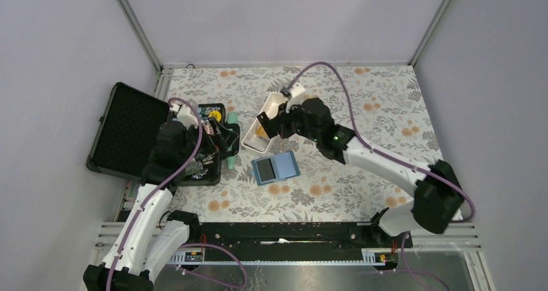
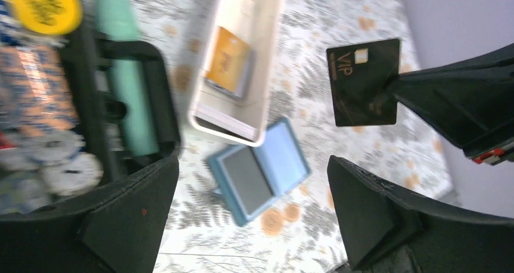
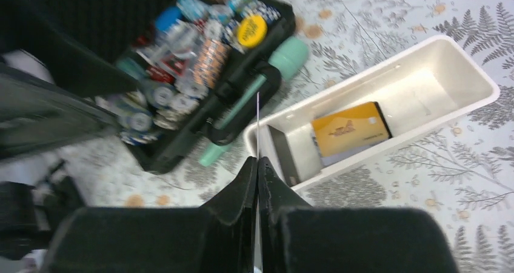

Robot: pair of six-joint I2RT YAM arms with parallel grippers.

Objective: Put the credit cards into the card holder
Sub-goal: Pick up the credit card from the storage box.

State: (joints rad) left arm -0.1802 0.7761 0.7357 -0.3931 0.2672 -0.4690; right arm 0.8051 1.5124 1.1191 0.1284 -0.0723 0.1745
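My right gripper (image 2: 400,90) pinches the black VIP card (image 2: 363,82) by its edge, upper right of frame. My left gripper (image 2: 251,176) gapes wide, empty.

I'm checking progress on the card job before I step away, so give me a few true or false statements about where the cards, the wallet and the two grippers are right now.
1. The right gripper is shut on the dark card. True.
2. The golden-orange card is already tucked into the card holder. False: it lies inside the white tray.
3. The card holder lies open on the table, in front of the white tray. True.
4. The left gripper is clamped on a card. False: its jaws stand wide open with nothing between them.
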